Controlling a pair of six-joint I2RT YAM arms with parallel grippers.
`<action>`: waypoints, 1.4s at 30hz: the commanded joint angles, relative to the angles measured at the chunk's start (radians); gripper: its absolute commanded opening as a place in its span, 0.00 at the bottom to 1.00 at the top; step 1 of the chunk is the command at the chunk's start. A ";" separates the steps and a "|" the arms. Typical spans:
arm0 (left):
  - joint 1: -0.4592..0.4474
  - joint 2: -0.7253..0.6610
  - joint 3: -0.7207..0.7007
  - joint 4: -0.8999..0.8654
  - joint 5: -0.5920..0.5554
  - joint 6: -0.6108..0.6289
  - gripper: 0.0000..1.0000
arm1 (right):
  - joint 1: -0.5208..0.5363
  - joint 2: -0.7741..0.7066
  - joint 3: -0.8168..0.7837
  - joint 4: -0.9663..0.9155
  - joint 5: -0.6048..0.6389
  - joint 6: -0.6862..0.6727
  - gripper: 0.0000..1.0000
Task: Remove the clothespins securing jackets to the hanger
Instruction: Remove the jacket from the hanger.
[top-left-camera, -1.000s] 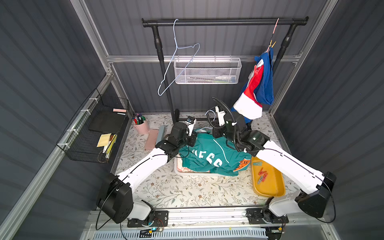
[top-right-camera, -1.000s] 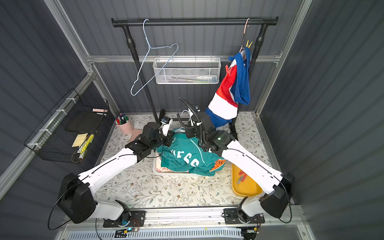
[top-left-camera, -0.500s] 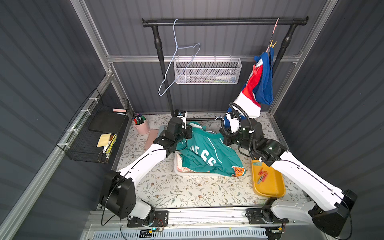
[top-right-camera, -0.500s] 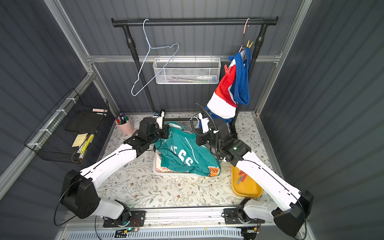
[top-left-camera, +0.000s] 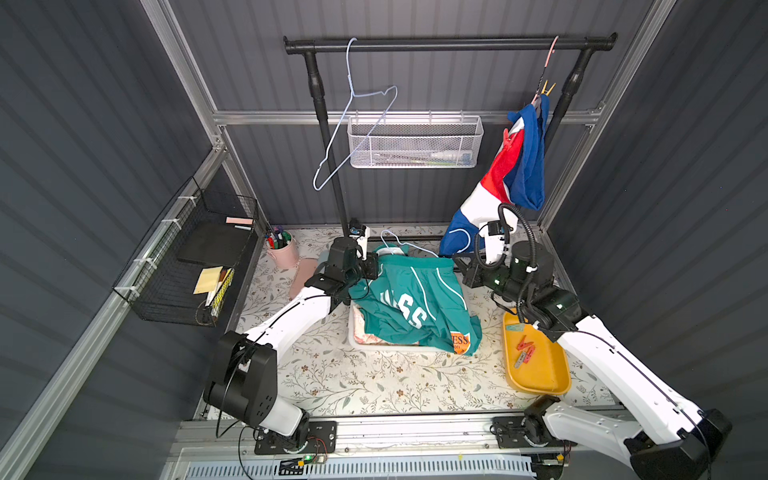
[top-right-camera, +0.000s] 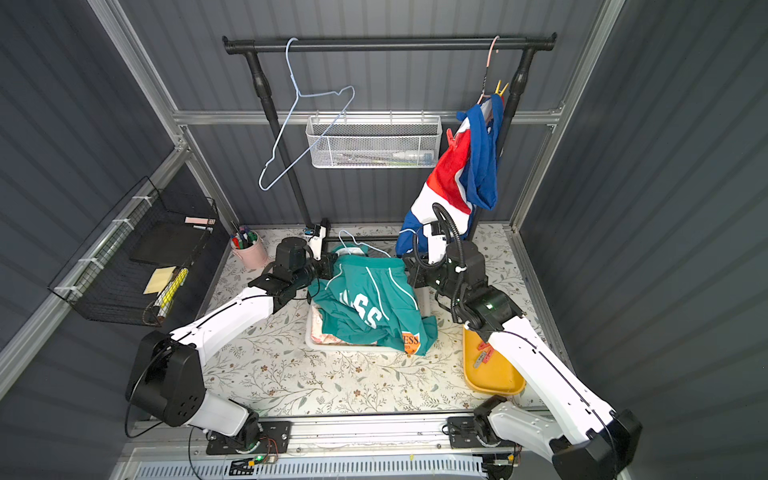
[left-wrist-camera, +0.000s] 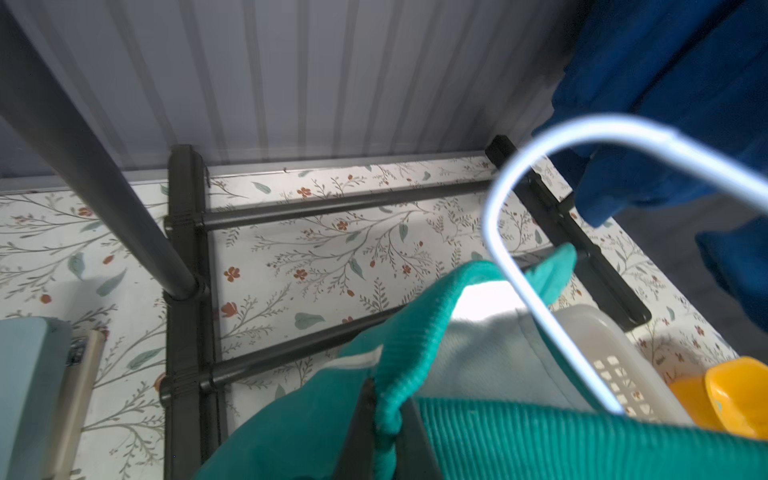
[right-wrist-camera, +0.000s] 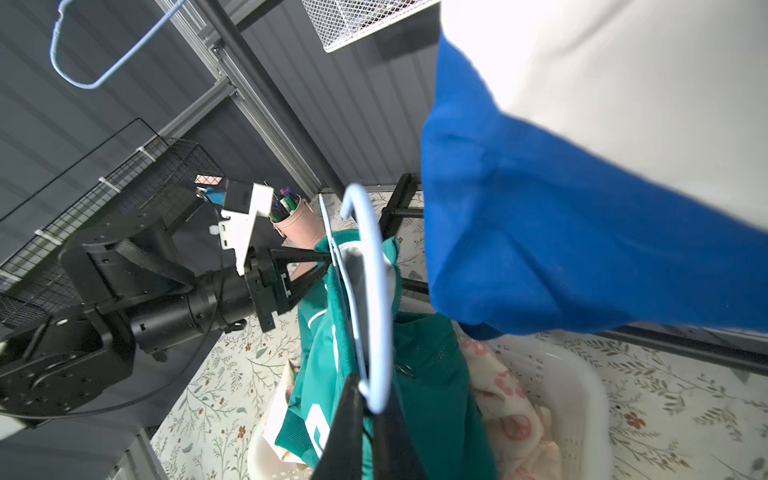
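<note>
Left wrist view: the left gripper (left-wrist-camera: 386, 419) is clamped on the collar of the teal jacket (left-wrist-camera: 291, 424), draped over the white basket (left-wrist-camera: 582, 328). The right gripper (right-wrist-camera: 370, 415) pinches its hanger (right-wrist-camera: 380, 291). Pulling steadily apart should free it without snagging.

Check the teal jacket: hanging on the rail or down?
Down: the teal jacket drapes over the white basket, its hanger off the rail.

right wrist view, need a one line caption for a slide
Right end effector pinches the hanger while the left end effector grips the teal jacket collar over the basket.
</note>
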 joint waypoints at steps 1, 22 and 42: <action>0.007 -0.009 -0.051 0.016 0.099 0.048 0.14 | -0.008 0.029 0.008 0.149 -0.059 0.058 0.00; 0.173 -0.347 -0.185 0.233 0.454 -0.060 0.99 | -0.214 0.275 0.091 0.491 -0.520 0.284 0.00; 0.284 -0.150 -0.186 0.825 0.787 -0.322 0.59 | -0.233 0.364 0.102 0.627 -0.746 0.421 0.00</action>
